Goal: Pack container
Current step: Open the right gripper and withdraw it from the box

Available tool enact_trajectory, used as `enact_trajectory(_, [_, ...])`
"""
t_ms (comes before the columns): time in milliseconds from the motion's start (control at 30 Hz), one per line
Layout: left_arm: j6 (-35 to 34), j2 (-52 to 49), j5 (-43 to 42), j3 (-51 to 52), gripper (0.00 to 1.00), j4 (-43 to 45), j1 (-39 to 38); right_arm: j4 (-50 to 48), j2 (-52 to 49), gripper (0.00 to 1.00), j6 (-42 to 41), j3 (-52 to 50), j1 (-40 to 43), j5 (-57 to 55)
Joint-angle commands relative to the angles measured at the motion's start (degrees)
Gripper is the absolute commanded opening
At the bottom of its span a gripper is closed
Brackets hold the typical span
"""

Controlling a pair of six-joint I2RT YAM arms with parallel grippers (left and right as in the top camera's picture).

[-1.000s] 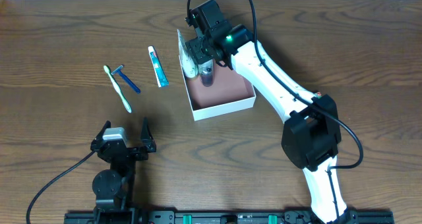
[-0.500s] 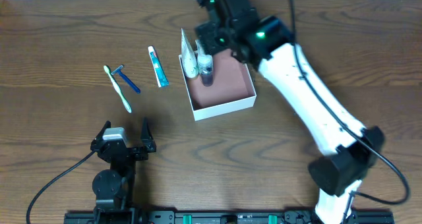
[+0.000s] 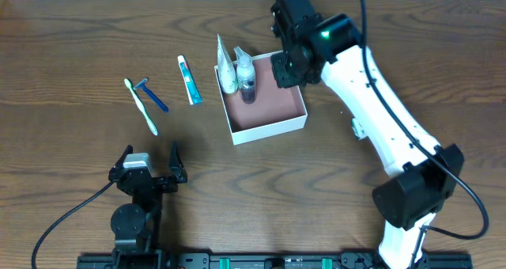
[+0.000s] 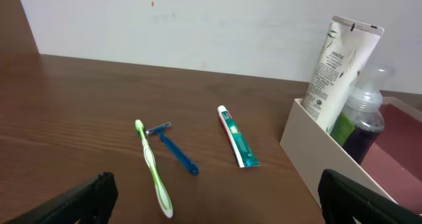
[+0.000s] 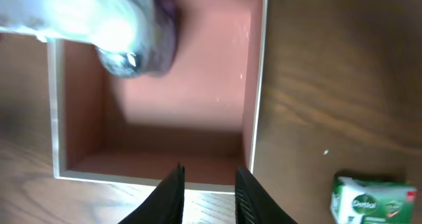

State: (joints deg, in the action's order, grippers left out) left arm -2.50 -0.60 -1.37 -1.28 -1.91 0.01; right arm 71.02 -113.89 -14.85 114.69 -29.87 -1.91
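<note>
We are hovering the right gripper [image 5: 208, 176], narrowly apart and empty, over the container [image 3: 267, 127], likely needing the soap pack [image 5: 372, 199] beside it next

Inside the container [image 3: 273, 103], a tall tube [image 3: 226, 63] and a dark bottle [image 3: 247, 83] stand crowded against the left wall. The rest of its floor lies bare, open from above. The right fingers [image 5: 170, 192] hang over its right side. Out left, toothpaste [image 3: 189, 80], razor [image 3: 152, 95] and toothbrush [image 3: 141, 105] lie flat on the tabletop [image 3: 71, 55], with clear gaps around the toothpaste.
</note>
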Motion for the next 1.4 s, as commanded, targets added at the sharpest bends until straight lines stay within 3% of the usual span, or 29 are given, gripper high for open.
enact_trajectory(0, [1.0,0.4,0.5,1.0,0.98,-2.1,0.3,-1.2,-1.0,0.23,-2.3,-4.2,0.4,0.4])
enact_trajectory(500, [1.0,0.4,0.5,1.0,0.98,-2.1,0.3,-5.4,-1.0,0.11,-3.0,-18.0,-0.9,1.5])
enact_trajectory(867, [1.0,0.4,0.5,1.0,0.98,-2.1,0.3,-3.7,-1.0,0.01,-4.7,-18.9,-1.0,1.5])
enact_trajectory(1200, [1.0,0.4,0.5,1.0,0.98,-2.1,0.3,0.8,-1.0,0.01,-7.7,-18.9,-1.3,1.5])
enact_trajectory(1367, [1.0,0.4,0.5,1.0,0.98,-2.1,0.3,-3.1,-0.9,0.01,-5.3,-18.9,-2.3,1.3])
